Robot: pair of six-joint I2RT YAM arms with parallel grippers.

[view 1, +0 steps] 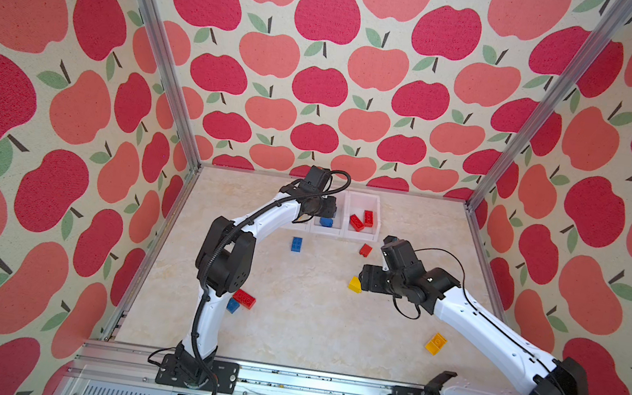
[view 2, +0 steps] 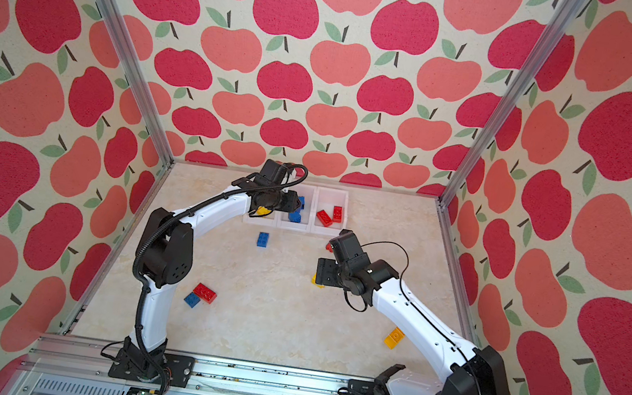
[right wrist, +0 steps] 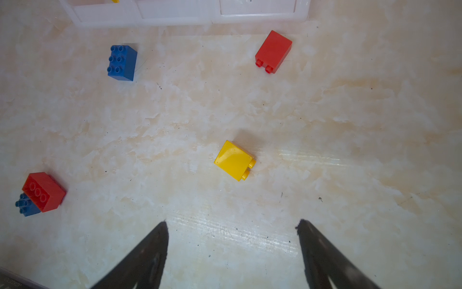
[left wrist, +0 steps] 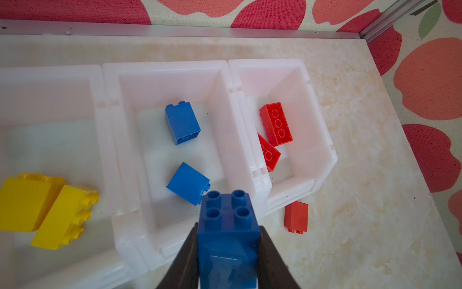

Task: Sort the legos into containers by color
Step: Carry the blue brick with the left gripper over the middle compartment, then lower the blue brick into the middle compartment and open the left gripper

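The left gripper (left wrist: 228, 232) is clamping a blue brick (left wrist: 226, 212) between its two dark fingers, studs pointing away from the wrist. It is holding the brick over the middle bin (left wrist: 165, 66) of the row of bins (view 1: 359, 236), which is sitting on the table (view 1: 307, 340). Two more blue bricks (left wrist: 182, 123) are lying on their sides in that middle bin. Two red bricks (left wrist: 276, 123) are lying in the right-hand bin (left wrist: 267, 62), and two yellow bricks (left wrist: 25, 202) are lying together in the left-hand bin (left wrist: 50, 71). Just in front of the right-hand bin, a small red brick (right wrist: 273, 51) is lying on its side on the table. An oblong blue brick (right wrist: 122, 62) is standing studs up a little farther out from the row. Farther still from the bins, a yellow brick (right wrist: 235, 160) is lying on its side. The right gripper (right wrist: 231, 222) is hovering just short of it, jaws spread wide with nothing between them. Well away from the bins, an oblong red brick (right wrist: 43, 191) is touching a small blue brick (right wrist: 27, 207) beside the left arm. Another yellow brick (view 1: 435, 344) is lying by the right arm.
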